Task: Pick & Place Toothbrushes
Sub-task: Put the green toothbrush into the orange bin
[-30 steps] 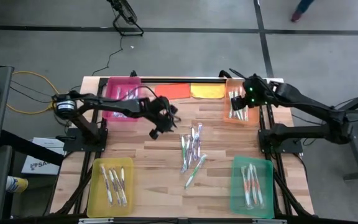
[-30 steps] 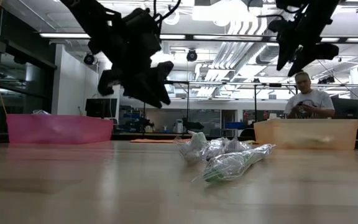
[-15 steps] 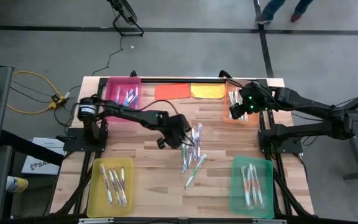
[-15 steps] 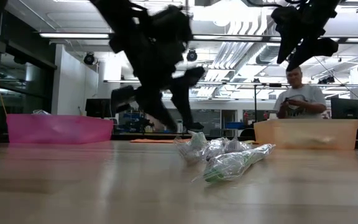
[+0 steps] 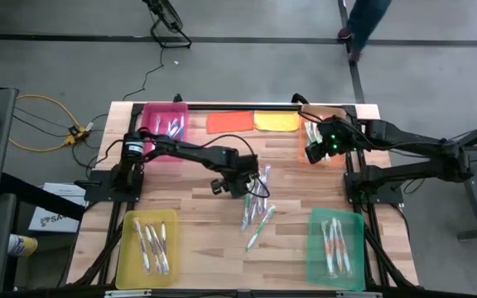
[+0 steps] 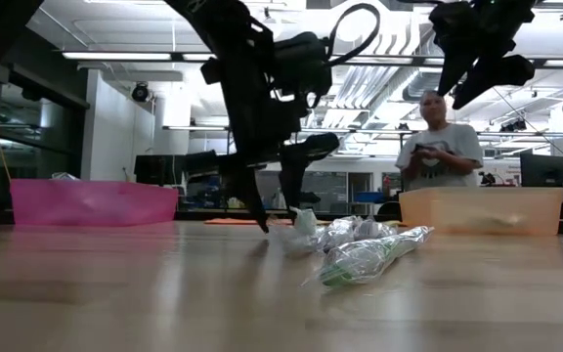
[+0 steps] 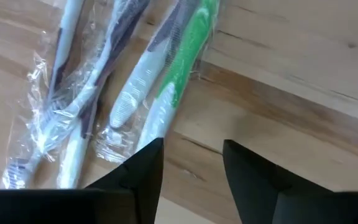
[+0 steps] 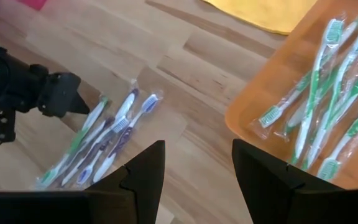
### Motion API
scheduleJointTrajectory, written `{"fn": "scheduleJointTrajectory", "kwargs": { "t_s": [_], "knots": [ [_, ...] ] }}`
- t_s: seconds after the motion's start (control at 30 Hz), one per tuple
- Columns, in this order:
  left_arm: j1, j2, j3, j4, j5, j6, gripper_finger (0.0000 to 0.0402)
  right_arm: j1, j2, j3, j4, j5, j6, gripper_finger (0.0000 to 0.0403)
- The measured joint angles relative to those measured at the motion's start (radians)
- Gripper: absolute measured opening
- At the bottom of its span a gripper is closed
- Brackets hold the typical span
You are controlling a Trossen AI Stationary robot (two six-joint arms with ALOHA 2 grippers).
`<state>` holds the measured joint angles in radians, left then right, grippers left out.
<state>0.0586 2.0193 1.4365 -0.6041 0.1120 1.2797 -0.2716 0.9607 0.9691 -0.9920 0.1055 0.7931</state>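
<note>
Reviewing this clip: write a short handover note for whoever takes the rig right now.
Left pincer: open, empty, low at the loose pile of wrapped toothbrushes mid-table.
Right pincer: open, empty, hovering beside the orange tray, which holds green brushes.
Done: brushes already lie in the pink tray, yellow tray, green tray and orange tray.
Left: the loose pile, green and purple among it, not yet gripped or sorted.

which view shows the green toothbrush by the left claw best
The left wrist view: the green toothbrush shows up close in it, wrapped, just beyond the open left claw. The high view shows only a thin sliver; the low view a clump of wrappers.
</note>
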Motion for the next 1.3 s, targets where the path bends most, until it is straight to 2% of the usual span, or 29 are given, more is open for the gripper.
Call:
{"fn": "scheduleJointTrajectory", "kwargs": {
  "t_s": [0.2, 0.5, 0.77, 0.9, 1.13, 1.3],
  "knots": [
    [0.0, -0.001, 0.066, -0.121, -0.003, 0.02, 0.0161, 0.012, 0.0, 0.0, 0.0, 0.0, 0.015, 0.0181],
    [0.0, 0.018, 0.092, -0.092, -0.042, 0.189, 0.0161, 0.012, 0.0, 0.0, 0.0, 0.001, 0.015, 0.0181],
    [0.0, 0.07, 0.094, -0.11, -0.042, 0.168, 0.0157, 0.012, 0.0, 0.0, 0.0, 0.0, 0.015, 0.0181],
    [0.0, 0.071, 0.095, -0.153, -0.044, 0.156, 0.0125, 0.012, 0.0, 0.0, 0.0, 0.0, 0.018, 0.0181],
    [0.0, 0.072, 0.095, -0.247, -0.049, 0.097, 0.0019, 0.012, 0.0, 0.0, 0.0, 0.0, 0.018, 0.0181],
    [0.0, 0.071, 0.093, -0.302, -0.051, 0.073, 0.0003, 0.012, 0.0, 0.0, 0.0, -0.002, 0.017, 0.0181]
  ]
}}
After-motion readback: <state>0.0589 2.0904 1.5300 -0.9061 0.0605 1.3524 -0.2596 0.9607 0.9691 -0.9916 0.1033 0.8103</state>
